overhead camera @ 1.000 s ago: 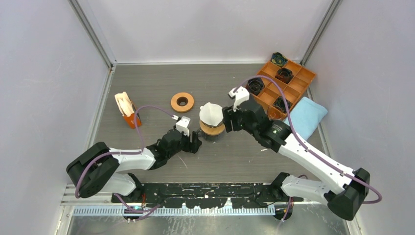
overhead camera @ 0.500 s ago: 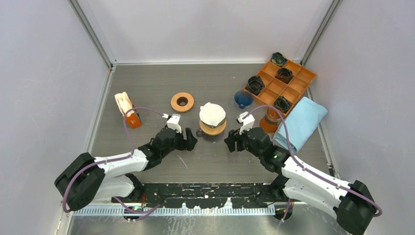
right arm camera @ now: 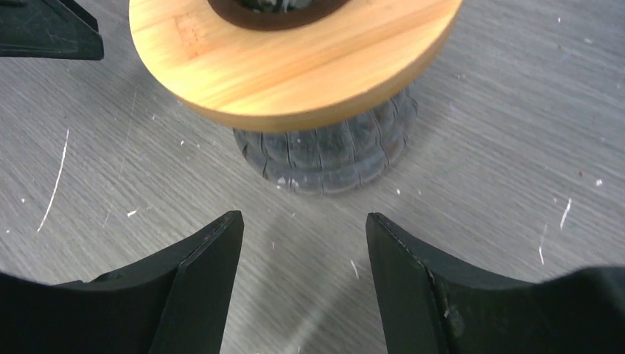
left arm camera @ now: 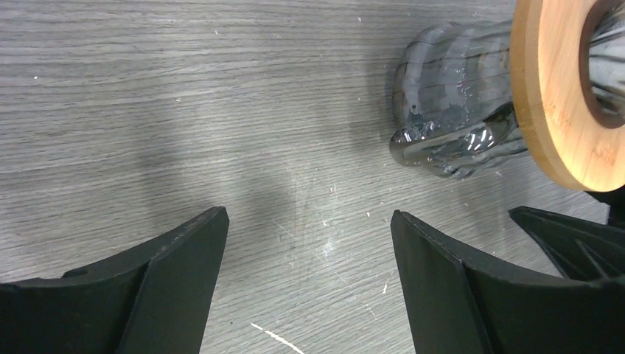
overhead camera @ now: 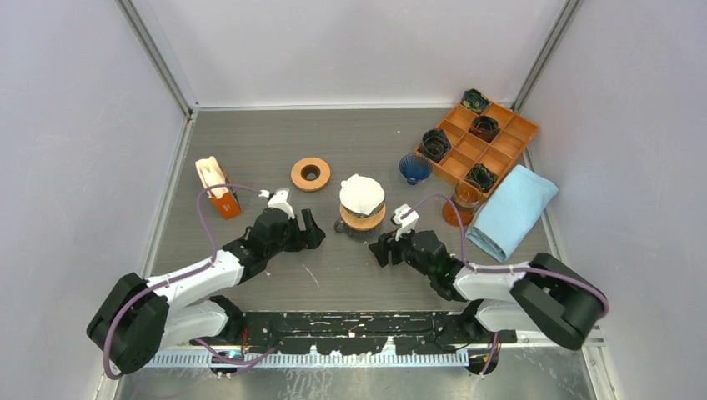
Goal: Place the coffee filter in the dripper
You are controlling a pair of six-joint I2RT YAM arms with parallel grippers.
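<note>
The white coffee filter (overhead camera: 362, 193) sits in the dripper (overhead camera: 362, 218), a glass cone with a wooden collar, at the table's middle. The wrist views show the wooden collar (right arm camera: 295, 63) and the ribbed glass base (right arm camera: 332, 155), also the glass base (left arm camera: 449, 110) from the left. My left gripper (overhead camera: 313, 230) is open, low on the table just left of the dripper, nothing between its fingers (left arm camera: 184, 280). My right gripper (overhead camera: 382, 248) is open too, just front-right of the dripper, with empty fingers (right arm camera: 203, 280).
A wooden ring (overhead camera: 310, 173) lies behind the dripper. An orange holder with filters (overhead camera: 215, 188) stands at the left. At the right are an orange compartment tray (overhead camera: 500, 137), a blue glass cup (overhead camera: 414, 168), an amber glass (overhead camera: 463, 200) and a blue cloth (overhead camera: 510, 210).
The right arm has drawn back from the dripper toward the near edge. The right gripper let go of the filter, which stays in the dripper. The left gripper has opened wider.
</note>
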